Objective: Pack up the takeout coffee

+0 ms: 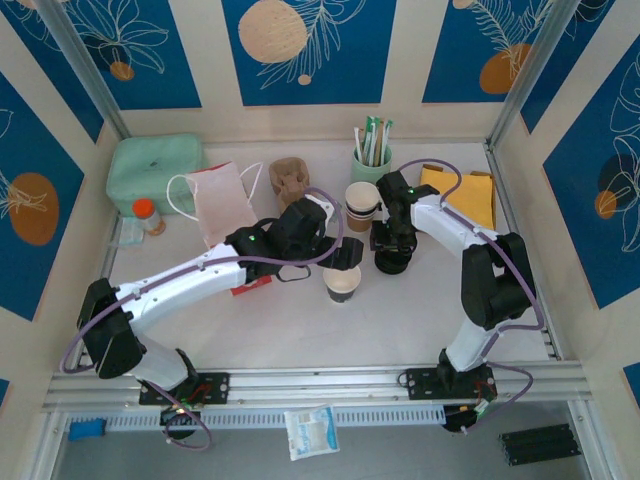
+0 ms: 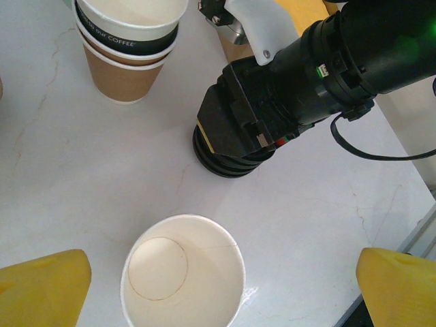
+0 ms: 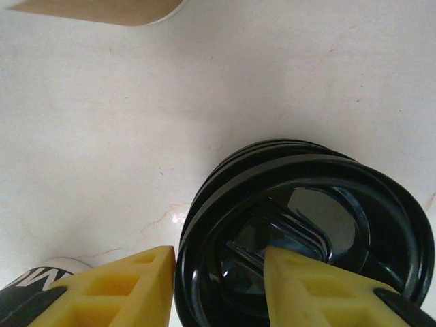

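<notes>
Nearest me, the front edge of the bench [image 1: 300, 330] anchors the left arm [image 1: 190, 278] and the right arm [image 1: 480, 265]. Both lean in toward the middle, where the job is split between them. At the back left is the paper bag [image 1: 222, 203], well apart from either pincer (packing proper, I judge, is some steps off). Behind the action is the stack of lidless cups [image 1: 362, 205], with nothing touching it.

The left pincer [image 2: 221, 253] hangs spread wide above the takeout cup [image 2: 184, 272], a yellow finger to each side and neither touching it. I read that as bracketing the cup, ready to steady it. That cup stands upright near the bench's centre, open-topped and seemingly empty, so no lid is on it yet.

Just to its right sits the stack of black lids [image 3: 306, 225]. The right pincer [image 3: 219, 253] is down on that stack with a narrow gap, one finger outside the top lid's rim and the other inside its recess. Whether it already pinches the rim I cannot tell; the straddle suggests lifting off one lid to cap the cup.
</notes>
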Controlling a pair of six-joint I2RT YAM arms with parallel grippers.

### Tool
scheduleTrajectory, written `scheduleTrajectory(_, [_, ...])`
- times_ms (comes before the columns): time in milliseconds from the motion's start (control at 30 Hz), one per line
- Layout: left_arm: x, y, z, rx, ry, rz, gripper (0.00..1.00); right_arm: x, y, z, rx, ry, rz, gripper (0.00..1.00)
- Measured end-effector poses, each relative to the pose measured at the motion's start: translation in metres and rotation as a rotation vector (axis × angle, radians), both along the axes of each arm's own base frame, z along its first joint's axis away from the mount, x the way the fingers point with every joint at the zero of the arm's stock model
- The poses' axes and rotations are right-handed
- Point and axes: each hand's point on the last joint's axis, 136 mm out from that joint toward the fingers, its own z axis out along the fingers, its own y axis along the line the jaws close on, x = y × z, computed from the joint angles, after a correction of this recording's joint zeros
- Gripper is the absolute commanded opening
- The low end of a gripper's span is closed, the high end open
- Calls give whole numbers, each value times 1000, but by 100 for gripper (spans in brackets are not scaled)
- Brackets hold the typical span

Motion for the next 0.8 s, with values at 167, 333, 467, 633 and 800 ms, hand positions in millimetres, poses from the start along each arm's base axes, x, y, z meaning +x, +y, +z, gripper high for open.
scheduleTrajectory(167, [0, 0, 0, 0, 0, 0, 99, 0, 1, -1, 3, 2, 2, 38])
scheduleTrajectory(333, [0, 0, 0, 0, 0, 0, 100, -1, 4, -1, 2, 2, 11, 40])
scheduleTrajectory(467, [0, 0, 0, 0, 0, 0, 99, -2, 7, -2, 2, 5, 19, 40])
scheduleTrajectory(633, [0, 0, 0, 0, 0, 0, 99, -3, 7, -4, -1, 10, 20, 36])
scheduleTrajectory(800, [0, 0, 0, 0, 0, 0, 100, -3, 7, -4, -1, 11, 20, 27])
